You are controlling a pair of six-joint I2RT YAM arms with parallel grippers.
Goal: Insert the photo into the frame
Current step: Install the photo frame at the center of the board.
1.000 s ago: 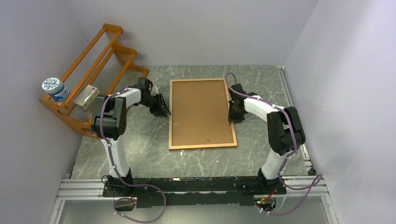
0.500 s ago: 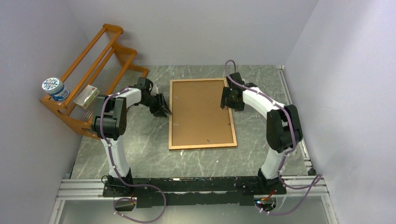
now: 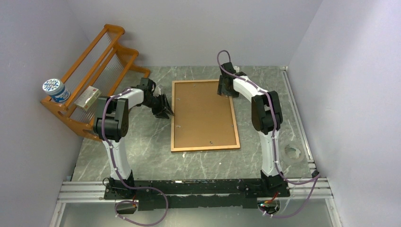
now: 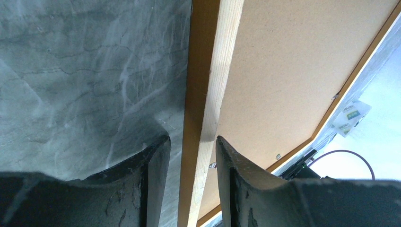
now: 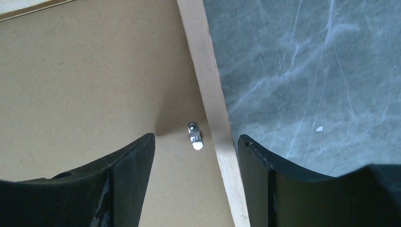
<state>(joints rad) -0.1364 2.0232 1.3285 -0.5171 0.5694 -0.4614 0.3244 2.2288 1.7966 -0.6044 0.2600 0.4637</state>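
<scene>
The frame (image 3: pixel 172 120) lies face down in the middle of the table, with a plain brown backing board (image 3: pixel 203 111) filling it. The photo is hidden. My left gripper (image 3: pixel 165 111) is at the frame's left rail (image 4: pixel 215 71), open, one finger on each side of the rail and a gap on the outer side. My right gripper (image 3: pixel 225 89) hovers over the frame's far right corner, open. Between its fingers I see the pale right rail (image 5: pixel 208 80), the backing board (image 5: pixel 94 80) and a small metal tab (image 5: pixel 194 136).
An orange wooden shelf rack (image 3: pixel 101 59) stands against the left wall, holding a blue-and-white tub (image 3: pixel 56 90) and a small box (image 3: pixel 87 98). A clear ring (image 3: pixel 294 152) lies by the right arm's base. Walls close in on both sides.
My right gripper has let go at the middle of the frame's right rail, opened, and moved up to the far right corner. The left gripper has opened a little in place.
</scene>
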